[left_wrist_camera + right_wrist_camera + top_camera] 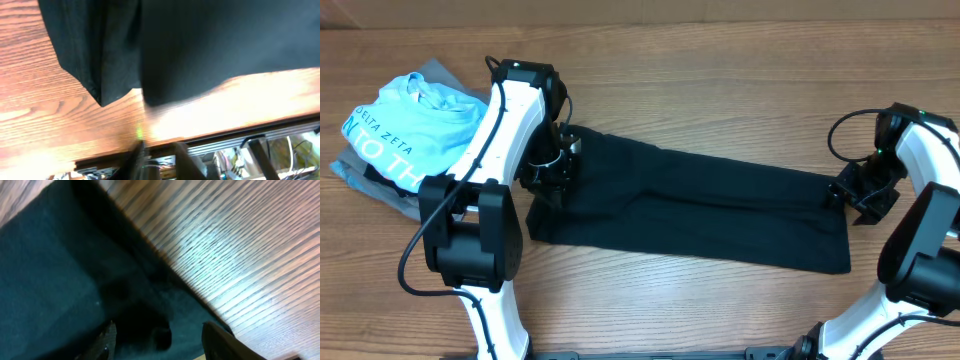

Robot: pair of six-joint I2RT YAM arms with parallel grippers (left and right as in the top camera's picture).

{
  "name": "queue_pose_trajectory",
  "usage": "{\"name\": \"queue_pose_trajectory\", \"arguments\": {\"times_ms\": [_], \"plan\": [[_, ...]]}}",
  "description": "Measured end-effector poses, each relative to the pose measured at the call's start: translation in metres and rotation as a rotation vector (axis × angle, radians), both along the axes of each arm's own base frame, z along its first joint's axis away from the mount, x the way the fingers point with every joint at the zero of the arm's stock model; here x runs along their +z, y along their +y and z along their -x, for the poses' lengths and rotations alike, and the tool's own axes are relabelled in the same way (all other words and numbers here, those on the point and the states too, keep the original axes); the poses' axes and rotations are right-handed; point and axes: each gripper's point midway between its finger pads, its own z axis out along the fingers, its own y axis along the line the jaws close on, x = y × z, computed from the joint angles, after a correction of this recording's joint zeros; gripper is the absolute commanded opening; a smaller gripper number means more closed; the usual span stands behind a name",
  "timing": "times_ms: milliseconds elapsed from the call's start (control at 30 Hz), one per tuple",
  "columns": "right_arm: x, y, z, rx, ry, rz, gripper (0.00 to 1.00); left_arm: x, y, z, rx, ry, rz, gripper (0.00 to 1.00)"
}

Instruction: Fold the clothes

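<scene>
Right now the large plain black soft-fabric T-shirt (pixel 720 205) lies on the wooden table (pixel 720 60) as one long band, its long axis running side to side between my arms, the right end a little nearer my base. My left tool (pixel 553 165) sits over its left end and my right tool (pixel 848 195) at its right end. The right fingers (pixel 107 337) stand spread with cloth between them (not clenched); my left view is too blurred to tell. The fabric looks flat, faintly creased
</scene>
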Motion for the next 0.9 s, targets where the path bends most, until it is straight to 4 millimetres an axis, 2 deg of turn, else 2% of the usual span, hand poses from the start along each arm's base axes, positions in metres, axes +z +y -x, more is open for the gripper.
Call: {"name": "queue_pose_trajectory", "arguments": {"times_ms": [33, 67, 167, 267, 300, 333, 367, 400, 467, 600, 733, 833, 900], "plan": [[0.000, -0.001, 0.000, -0.008, -0.002, -0.005, 0.59, 0.000, 0.000, 0.000, 0.001, 0.000, -0.002, 0.47], [0.000, -0.002, 0.001, -0.013, -0.005, -0.010, 0.58, 0.000, 0.001, 0.000, -0.005, 0.001, -0.005, 0.48], [0.000, 0.002, -0.004, -0.014, -0.043, -0.076, 0.53, -0.001, 0.003, 0.000, -0.011, -0.003, -0.012, 0.41], [0.002, 0.012, -0.013, -0.002, -0.118, -0.193, 0.52, -0.006, 0.002, -0.012, -0.015, -0.057, -0.007, 0.38], [0.003, 0.014, -0.016, -0.002, -0.138, -0.218, 0.48, -0.009, 0.000, -0.018, -0.014, -0.082, 0.001, 0.38], [0.003, 0.016, -0.019, 0.003, -0.156, -0.236, 0.32, -0.013, -0.004, -0.030, -0.010, -0.134, 0.017, 0.38], [0.004, 0.017, -0.019, 0.002, -0.161, -0.245, 0.25, -0.014, -0.006, -0.037, -0.008, -0.161, 0.027, 0.38], [0.005, 0.020, -0.017, 0.007, -0.154, -0.259, 0.23, -0.016, -0.008, -0.044, -0.007, -0.190, 0.037, 0.38], [0.007, 0.022, -0.008, 0.003, -0.112, -0.269, 0.28, -0.018, -0.010, -0.055, -0.005, -0.236, 0.050, 0.40], [-0.003, 0.011, 0.006, -0.027, -0.045, -0.186, 0.23, -0.020, -0.013, -0.064, -0.007, -0.276, 0.061, 0.44], [-0.018, 0.022, 0.009, -0.032, -0.069, -0.237, 0.22, -0.023, -0.013, -0.062, -0.017, -0.268, 0.065, 0.45], [-0.038, 0.014, 0.006, -0.064, -0.100, -0.173, 0.19, -0.041, -0.012, -0.050, -0.016, -0.237, 0.065, 0.49], [-0.039, 0.009, 0.000, -0.094, -0.147, -0.138, 0.14, -0.060, -0.011, -0.036, -0.014, -0.197, 0.070, 0.48]]}}
